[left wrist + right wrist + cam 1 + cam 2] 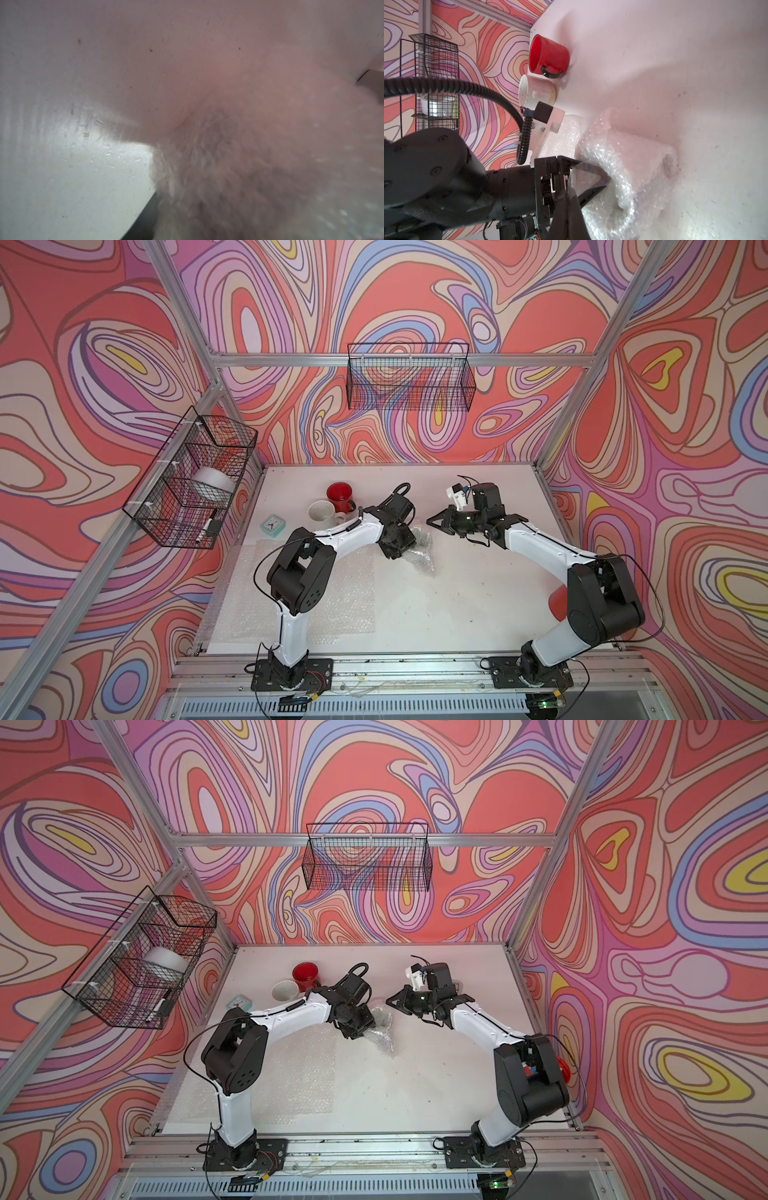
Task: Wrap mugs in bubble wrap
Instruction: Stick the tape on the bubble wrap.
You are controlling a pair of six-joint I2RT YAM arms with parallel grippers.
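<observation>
Crinkled bubble wrap (633,166), glossy red mug (552,56)

1. Nothing I can see from here reads as clear text — no word, brand or number comes out whole.
2. The white roll (438,105) in the wire basket (436,47) on the side wall carries a thin line of dark print along its rim, seen from my right wrist; the letters are too blurred to spell out.
3. The mint-green clock (273,524) on the bench (457,593) shows a white dial with dark hands in both top views — its numerals are too small to read.
</observation>
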